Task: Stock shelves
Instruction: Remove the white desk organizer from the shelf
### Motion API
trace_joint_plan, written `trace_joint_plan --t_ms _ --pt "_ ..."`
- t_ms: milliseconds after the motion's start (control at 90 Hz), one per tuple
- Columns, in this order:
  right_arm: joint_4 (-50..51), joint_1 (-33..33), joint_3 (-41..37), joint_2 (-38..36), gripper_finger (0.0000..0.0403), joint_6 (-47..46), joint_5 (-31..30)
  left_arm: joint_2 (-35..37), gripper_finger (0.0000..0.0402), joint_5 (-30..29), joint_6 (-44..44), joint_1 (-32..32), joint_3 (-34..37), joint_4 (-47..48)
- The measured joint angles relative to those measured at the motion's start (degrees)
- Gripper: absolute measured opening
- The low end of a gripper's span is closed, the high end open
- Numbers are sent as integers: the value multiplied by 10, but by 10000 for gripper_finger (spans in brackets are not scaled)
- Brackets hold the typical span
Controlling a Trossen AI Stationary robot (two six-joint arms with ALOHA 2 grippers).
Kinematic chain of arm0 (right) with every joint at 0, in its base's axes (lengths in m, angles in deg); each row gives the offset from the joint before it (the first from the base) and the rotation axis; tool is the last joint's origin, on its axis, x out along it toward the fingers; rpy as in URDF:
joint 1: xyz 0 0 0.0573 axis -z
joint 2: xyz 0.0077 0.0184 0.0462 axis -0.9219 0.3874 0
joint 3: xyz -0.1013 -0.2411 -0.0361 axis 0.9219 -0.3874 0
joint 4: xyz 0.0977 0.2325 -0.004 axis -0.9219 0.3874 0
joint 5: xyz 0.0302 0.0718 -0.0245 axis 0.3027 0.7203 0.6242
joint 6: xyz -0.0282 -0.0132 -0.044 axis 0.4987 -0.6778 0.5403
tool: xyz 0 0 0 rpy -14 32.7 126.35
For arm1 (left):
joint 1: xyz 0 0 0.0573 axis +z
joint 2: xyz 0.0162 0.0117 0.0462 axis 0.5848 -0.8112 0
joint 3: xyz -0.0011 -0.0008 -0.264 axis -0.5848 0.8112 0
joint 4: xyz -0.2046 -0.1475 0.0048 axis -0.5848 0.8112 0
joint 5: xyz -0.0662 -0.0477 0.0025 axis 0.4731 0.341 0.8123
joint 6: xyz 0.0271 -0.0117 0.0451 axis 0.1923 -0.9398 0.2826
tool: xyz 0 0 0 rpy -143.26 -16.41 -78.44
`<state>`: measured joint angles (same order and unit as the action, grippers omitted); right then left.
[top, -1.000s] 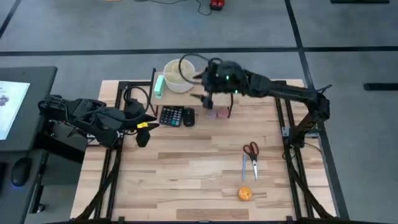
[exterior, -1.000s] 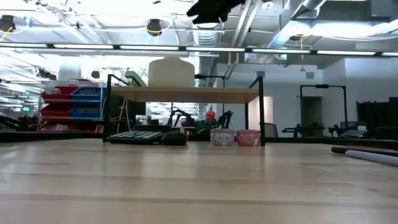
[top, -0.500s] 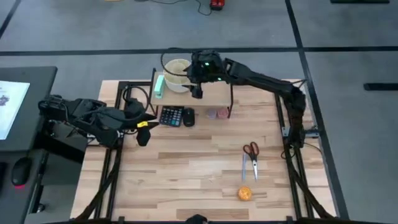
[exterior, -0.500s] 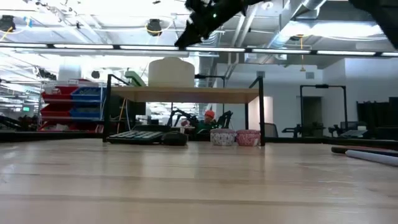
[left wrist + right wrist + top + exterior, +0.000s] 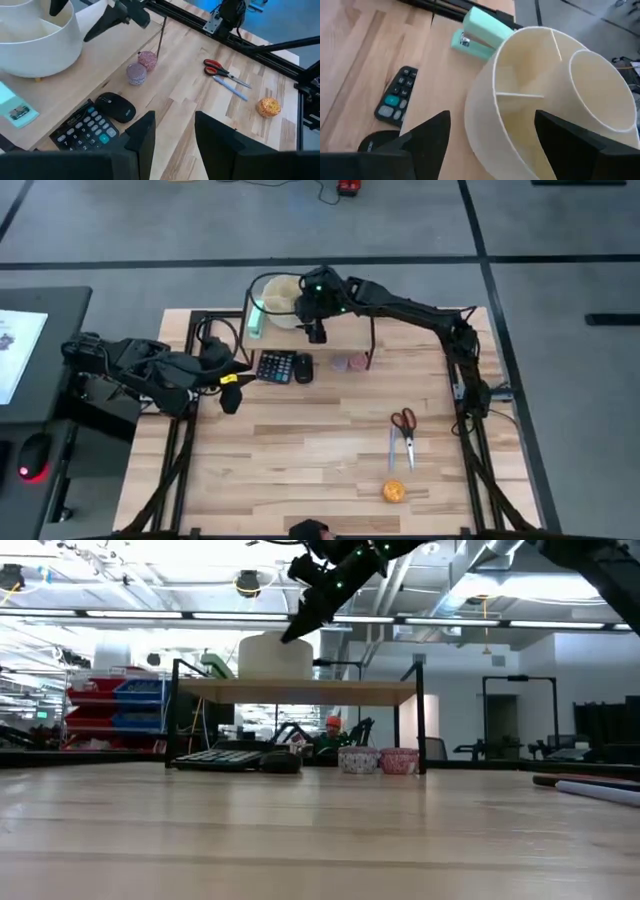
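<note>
Right jaws (image 5: 490, 137) came down closer to cream organizer (image 5: 555, 95) on shelf (image 5: 340, 332); spread wide, empty.

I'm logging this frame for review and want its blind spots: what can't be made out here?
- Inside of the cream divided container: low view shows only its side wall.
- Calculator key labels: too small, left wrist view.
- Scissors: low view's edge cuts them off.
- Shelf underside: high view, plank hides it.
</note>
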<state>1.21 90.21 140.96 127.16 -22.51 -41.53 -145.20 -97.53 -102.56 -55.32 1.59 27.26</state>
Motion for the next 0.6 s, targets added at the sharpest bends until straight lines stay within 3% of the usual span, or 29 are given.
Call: trace_joint_plan --t_ms 600 --pt "47 7 -9 0 73 68 18 0 116 -4 -2 0 0 -8"
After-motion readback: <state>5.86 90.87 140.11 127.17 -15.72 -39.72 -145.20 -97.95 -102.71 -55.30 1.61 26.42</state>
